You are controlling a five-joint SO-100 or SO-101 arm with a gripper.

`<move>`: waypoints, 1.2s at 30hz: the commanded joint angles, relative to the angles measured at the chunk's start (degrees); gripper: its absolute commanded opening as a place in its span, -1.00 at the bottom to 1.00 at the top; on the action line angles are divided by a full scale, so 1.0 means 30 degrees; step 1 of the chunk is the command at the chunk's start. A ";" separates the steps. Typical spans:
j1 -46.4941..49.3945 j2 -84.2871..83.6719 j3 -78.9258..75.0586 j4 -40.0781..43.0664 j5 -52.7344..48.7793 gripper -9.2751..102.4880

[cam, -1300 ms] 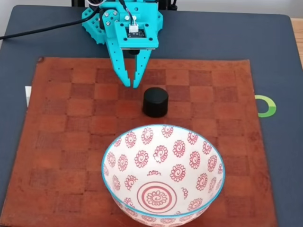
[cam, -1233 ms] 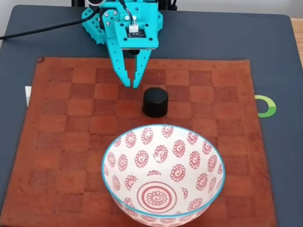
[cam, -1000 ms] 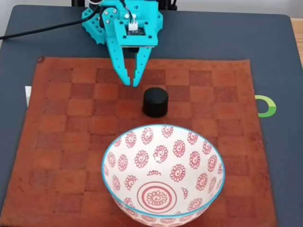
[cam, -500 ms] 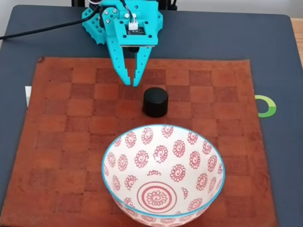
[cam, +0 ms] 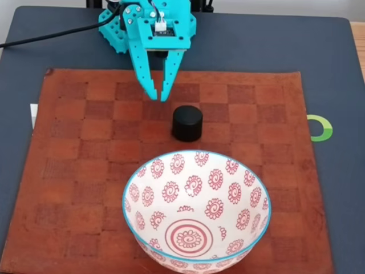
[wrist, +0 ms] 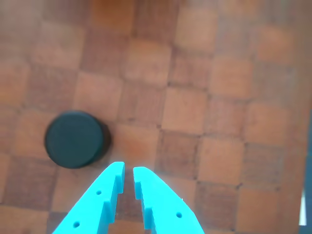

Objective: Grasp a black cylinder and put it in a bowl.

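The gripper, nearly closed and empty, is held in the upper frame short of the cylinder, ungrasped.

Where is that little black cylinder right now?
In the fixed view, the black cylinder stands on the checkered mat, between the gripper and the bowl.

You have a brown checkered leather mat lying on a dark grey table, a black cable crossing its far left corner, and a green ring mark at right.
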 commanded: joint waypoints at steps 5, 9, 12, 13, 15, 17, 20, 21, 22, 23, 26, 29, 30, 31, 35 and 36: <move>0.0176 0.0820 -0.2490 0.0029 -0.0234 -0.83; 0.0176 0.0059 -0.3691 0.0732 -0.0322 -0.83; 0.0176 -0.2109 -0.5303 0.1201 -0.0996 -0.82; 0.0176 -0.3018 -0.5947 0.1201 -0.1172 -0.82; 0.0176 -0.4980 -0.7324 0.1201 -0.1377 -0.82; 0.0176 -0.7061 -0.8877 0.1230 -0.1758 -0.82; 0.0205 -1.0283 -1.1396 0.2051 -0.2461 -0.82; 0.0205 -1.1338 -1.2334 0.2637 -0.2666 -0.82; 0.0205 -1.2393 -1.3271 0.3281 -0.2871 -0.82; 0.0205 -1.3447 -1.4062 0.3955 -0.3076 -0.82; 0.0088 -1.6260 -1.6113 0.5654 -0.3252 -0.82; -0.0146 -1.8486 -1.7549 0.6416 -0.3252 -0.82; -0.0176 -1.9102 -1.7871 0.6475 -0.3252 -0.82; -0.0293 -1.9717 -1.8047 0.6445 -0.3252 -0.82; -0.1553 -2.2031 -1.8164 0.6064 -0.2871 -0.72; -0.1699 -2.2559 -1.8164 0.5801 -0.2871 -0.67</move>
